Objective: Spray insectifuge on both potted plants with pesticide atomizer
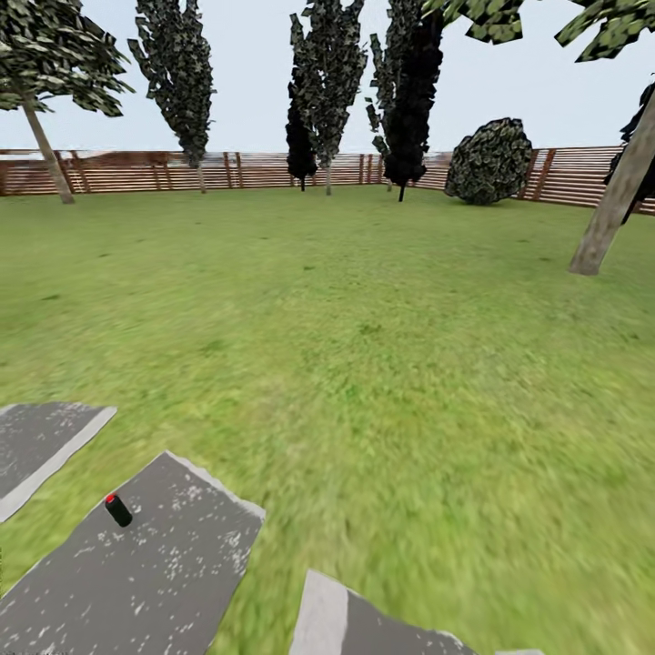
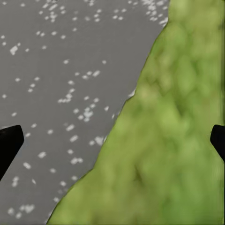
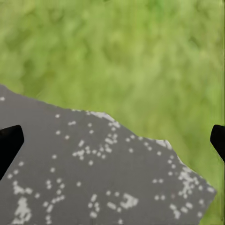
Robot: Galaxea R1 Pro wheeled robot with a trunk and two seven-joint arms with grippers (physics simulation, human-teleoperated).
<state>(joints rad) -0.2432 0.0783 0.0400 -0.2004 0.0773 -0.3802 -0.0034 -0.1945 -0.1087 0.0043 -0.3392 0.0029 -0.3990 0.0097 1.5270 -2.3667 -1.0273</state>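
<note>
Pesticide atomizer (image 1: 117, 510) standing upright on a grey paving slab (image 1: 173, 546) at lower left of the head view, long axis vertical, red-tipped end up. Lawn (image 1: 382, 346) beyond, fence (image 1: 273, 170) behind. Left gripper (image 2: 112, 140) and right gripper (image 3: 112, 140): jaws wide apart, empty. Approach advice: close in, align jaws across the bottle's axis.
</note>
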